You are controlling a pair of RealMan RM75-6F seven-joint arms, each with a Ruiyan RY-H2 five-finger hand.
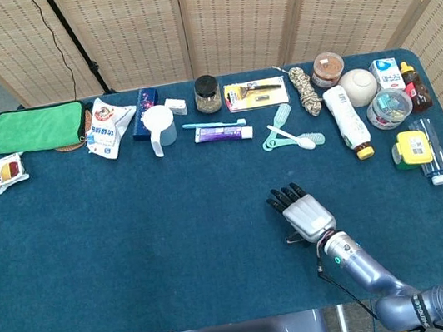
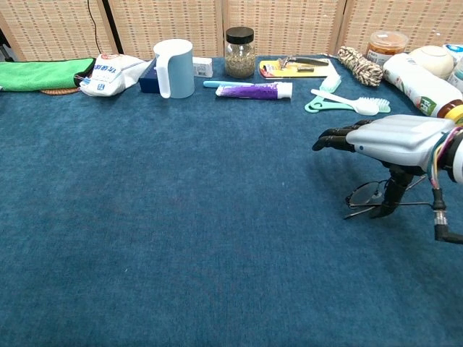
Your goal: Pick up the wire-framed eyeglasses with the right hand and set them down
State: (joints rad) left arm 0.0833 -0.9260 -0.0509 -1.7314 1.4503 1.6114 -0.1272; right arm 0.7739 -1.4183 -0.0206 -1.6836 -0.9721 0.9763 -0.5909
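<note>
My right hand (image 2: 391,139) hovers palm-down over the right part of the blue table, fingers stretched forward. Its thumb (image 2: 394,196) reaches down and pushes against the wire-framed eyeglasses (image 2: 364,195), which are under the palm; one thin temple sticks out to the right. I cannot tell whether the glasses touch the table. In the head view the right hand (image 1: 304,212) covers nearly all of the eyeglasses (image 1: 293,240); only a sliver of wire shows at its near edge. No left hand appears in either view.
A row of items lines the far edge: green cloth (image 1: 34,128), blue cup (image 2: 174,68), glass jar (image 2: 239,52), toothpaste tube (image 2: 254,90), brushes (image 2: 346,103), rope (image 2: 359,65), white bottle (image 2: 422,84). A yellow box (image 1: 413,148) lies at the right.
</note>
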